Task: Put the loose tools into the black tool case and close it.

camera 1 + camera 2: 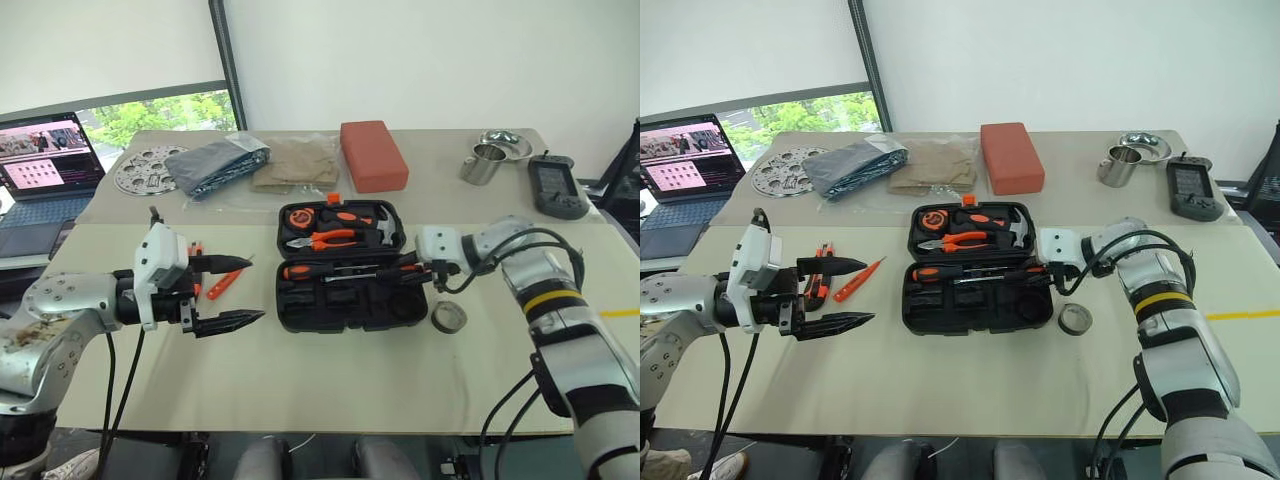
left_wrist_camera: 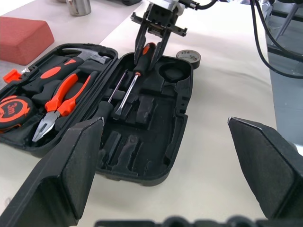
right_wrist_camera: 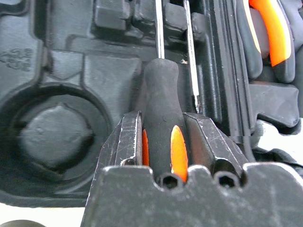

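The black tool case [image 1: 352, 270] lies open on the desk [image 1: 330, 380], lid back. The lid half holds pliers [image 1: 325, 240], a hammer [image 1: 375, 228] and a tape measure [image 1: 297, 217].

Status of loose tools:
- One black-and-orange screwdriver [image 2: 142, 59] is pinched at its handle by the right hand [image 2: 152, 47], whose fingers are pressed onto it, lowering it toward a slot in the base half.
- A second screwdriver [image 1: 315, 271] already lies in the base half.
- The small dark tape roll [image 1: 448, 317] lies on the desk just beside the case's right edge; its round recess [image 3: 52, 132] is vacant.
- The small orange screwdriver [image 1: 857, 281] and the utility knife [image 1: 819, 272] lie on the desk to the left of the case, near the left hand [image 1: 835, 294].

The left hand hovers with its fingers spread, gripping nothing.

Judgement: roughly a third complete. Remaining: seat the held screwdriver, load three items, close the lid.
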Controlling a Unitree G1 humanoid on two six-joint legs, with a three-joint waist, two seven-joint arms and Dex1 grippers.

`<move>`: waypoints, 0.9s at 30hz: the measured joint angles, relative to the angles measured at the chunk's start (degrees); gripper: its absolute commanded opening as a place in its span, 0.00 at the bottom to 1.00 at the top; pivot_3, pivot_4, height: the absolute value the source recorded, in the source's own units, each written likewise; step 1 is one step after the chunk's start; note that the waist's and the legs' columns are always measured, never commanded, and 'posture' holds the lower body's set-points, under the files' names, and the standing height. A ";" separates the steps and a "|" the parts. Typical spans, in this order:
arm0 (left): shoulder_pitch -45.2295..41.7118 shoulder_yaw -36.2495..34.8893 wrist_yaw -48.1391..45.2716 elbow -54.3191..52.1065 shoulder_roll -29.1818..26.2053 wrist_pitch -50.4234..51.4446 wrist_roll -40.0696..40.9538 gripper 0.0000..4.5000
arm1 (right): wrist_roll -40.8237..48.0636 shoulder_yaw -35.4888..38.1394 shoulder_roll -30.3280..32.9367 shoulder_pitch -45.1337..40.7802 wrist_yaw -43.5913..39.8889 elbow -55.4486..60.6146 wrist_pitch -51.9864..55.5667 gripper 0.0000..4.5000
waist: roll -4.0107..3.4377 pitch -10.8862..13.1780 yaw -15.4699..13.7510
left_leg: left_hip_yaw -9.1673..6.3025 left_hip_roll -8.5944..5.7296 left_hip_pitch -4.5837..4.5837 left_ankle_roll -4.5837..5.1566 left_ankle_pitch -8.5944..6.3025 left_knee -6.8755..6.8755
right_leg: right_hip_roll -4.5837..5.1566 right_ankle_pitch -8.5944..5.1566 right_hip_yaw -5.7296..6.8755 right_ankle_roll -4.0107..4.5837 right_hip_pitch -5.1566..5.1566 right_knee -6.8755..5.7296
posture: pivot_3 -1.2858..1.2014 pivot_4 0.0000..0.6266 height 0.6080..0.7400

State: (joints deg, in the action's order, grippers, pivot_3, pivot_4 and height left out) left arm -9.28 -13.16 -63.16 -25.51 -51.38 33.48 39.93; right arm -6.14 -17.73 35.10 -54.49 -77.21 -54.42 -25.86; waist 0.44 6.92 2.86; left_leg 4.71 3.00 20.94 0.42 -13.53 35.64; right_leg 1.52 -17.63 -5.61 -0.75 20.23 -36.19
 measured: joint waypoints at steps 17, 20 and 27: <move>0.14 0.05 0.69 -0.04 -0.13 -0.11 0.00 1.00 | 0.96 2.96 -2.88 -2.63 -3.25 -3.49 -0.91 0.99 | -0.01 0.00 0.83 | -0.03 -0.03 -0.04 -0.07 0.04 -0.38 | 0.05 0.01 0.06 0.03 0.03 0.06 | 0.52 0.24 1.00; -0.56 0.86 0.56 0.16 -0.13 -0.26 -0.20 1.00 | 4.60 5.27 -2.67 -2.53 -6.36 -1.36 2.71 0.99 | -0.08 0.06 0.76 | -0.03 -0.03 0.03 -0.13 0.07 -0.40 | 0.06 0.01 0.06 0.03 0.09 0.07 | 0.52 0.24 1.00; -2.61 2.60 -0.25 1.61 -0.05 -0.88 -0.69 1.00 | 12.81 11.05 -0.24 0.30 -8.91 10.20 15.60 0.99 | -0.08 0.06 0.42 | -0.06 -0.03 0.02 -0.25 0.15 -0.44 | 0.06 0.01 0.07 0.03 0.07 0.06 | 0.52 0.24 1.00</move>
State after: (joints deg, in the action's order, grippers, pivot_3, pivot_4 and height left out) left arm -11.89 -10.56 -63.41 -23.90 -51.43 32.60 39.24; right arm 6.66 -6.68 34.87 -54.18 -86.12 -44.22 -10.26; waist 0.36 6.98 3.28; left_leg 4.65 2.96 20.96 0.17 -13.38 35.20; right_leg 1.58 -17.61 -5.54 -0.72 20.30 -36.13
